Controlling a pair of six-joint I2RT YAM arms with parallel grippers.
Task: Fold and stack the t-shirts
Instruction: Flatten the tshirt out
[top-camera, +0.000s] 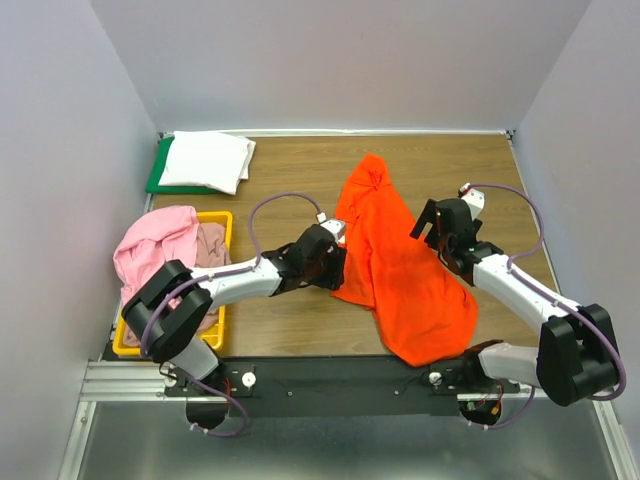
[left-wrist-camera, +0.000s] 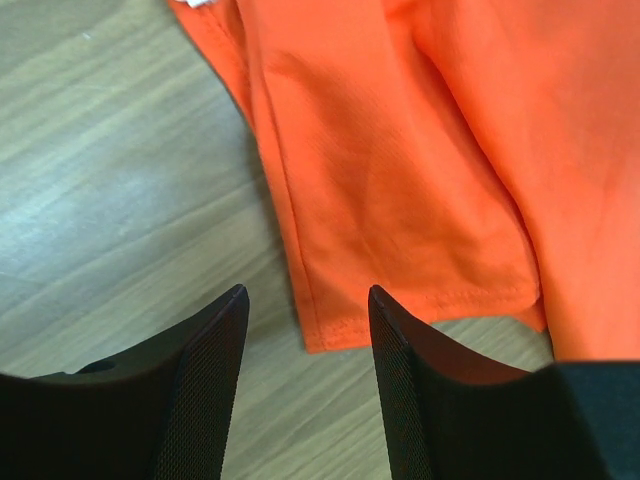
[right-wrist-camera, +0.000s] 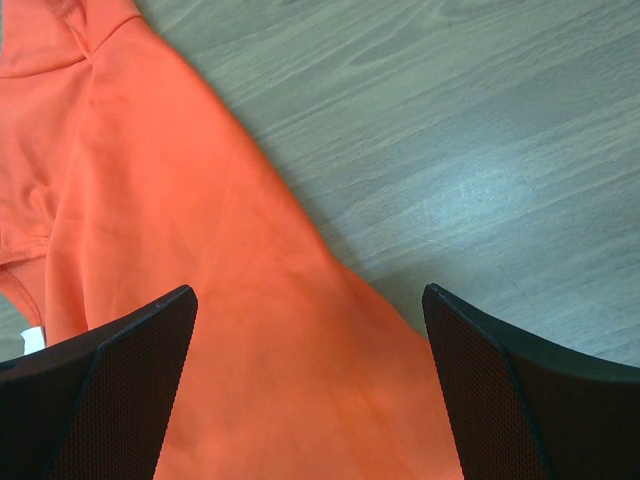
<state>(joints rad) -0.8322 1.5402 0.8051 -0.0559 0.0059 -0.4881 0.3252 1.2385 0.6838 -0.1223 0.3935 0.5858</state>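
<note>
At the near left edge of the desk (top-camera: 290, 330) sits a yellow bin (top-camera: 222, 216). A light pink shirt (top-camera: 152, 245) is heaped in it and spills over its left and far walls, with a dusty mauve shirt (top-camera: 211, 246) crumpled beside it inside the bin. In the far left corner lies a green board (top-camera: 157, 176), and a folded white shirt (top-camera: 205, 160) rests on it, overhanging its right side.

The left arm reaches from the near edge across the bare wood toward the middle. The left claw (left-wrist-camera: 308, 300) has its fingers apart, clamped on nothing. Its tips hover just at the hemmed left edge of the orange shirt (top-camera: 400, 270), with bare desk on one side of the gap and cloth on the other.

The orange shirt lies unfolded and rumpled in the middle of the desk, running from near the far edge down to the near edge and angled toward the near right. Folds and creases cross it.

The right claw (right-wrist-camera: 310, 300) is spread wide and holds nothing — it hangs over the right edge of the orange shirt, with the cloth under its left finger (right-wrist-camera: 120, 380) and bare wood under its right one. Nothing lies between either claw and the shirt.
</note>
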